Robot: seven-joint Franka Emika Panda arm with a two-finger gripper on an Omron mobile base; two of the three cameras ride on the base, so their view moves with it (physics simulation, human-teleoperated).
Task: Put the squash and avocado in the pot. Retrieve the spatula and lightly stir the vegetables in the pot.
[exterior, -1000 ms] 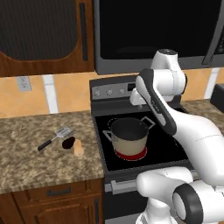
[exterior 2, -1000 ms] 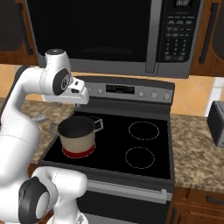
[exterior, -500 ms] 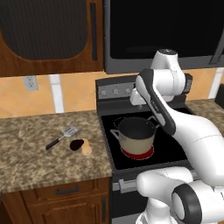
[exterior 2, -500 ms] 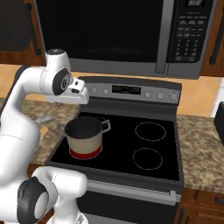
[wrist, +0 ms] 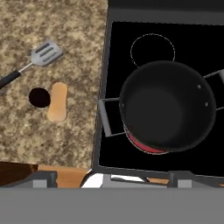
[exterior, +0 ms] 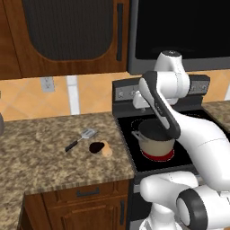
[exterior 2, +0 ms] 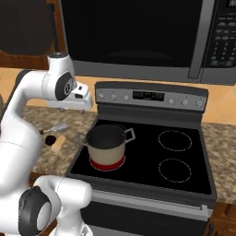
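The cream pot (wrist: 167, 105) with grey loop handles stands on the stove's front left burner and its dark inside holds nothing. On the granite counter to its left, the pale tan squash (wrist: 57, 101) lies touching the dark avocado (wrist: 39, 97). The spatula (wrist: 33, 61) lies just beyond them, grey head toward the stove. The same pot (exterior: 156, 137), squash (exterior: 107, 149), avocado (exterior: 95, 147) and spatula (exterior: 82, 137) appear from the left base. My gripper (exterior 2: 77, 105) hangs high above the pot's left side, open, with nothing between its fingers.
The burner under the pot (exterior 2: 107, 145) glows red. The black stove top (exterior 2: 175, 159) has bare burners to the right, and its control panel (exterior 2: 147, 96) rises behind. A microwave (exterior 2: 138, 37) hangs above the stove. A wooden cabinet (exterior: 67, 36) hangs over the counter (exterior: 45, 157).
The whole picture has slid to the right in both base views, so the base has driven left. The arm holds the same pose and the gripper stays open.
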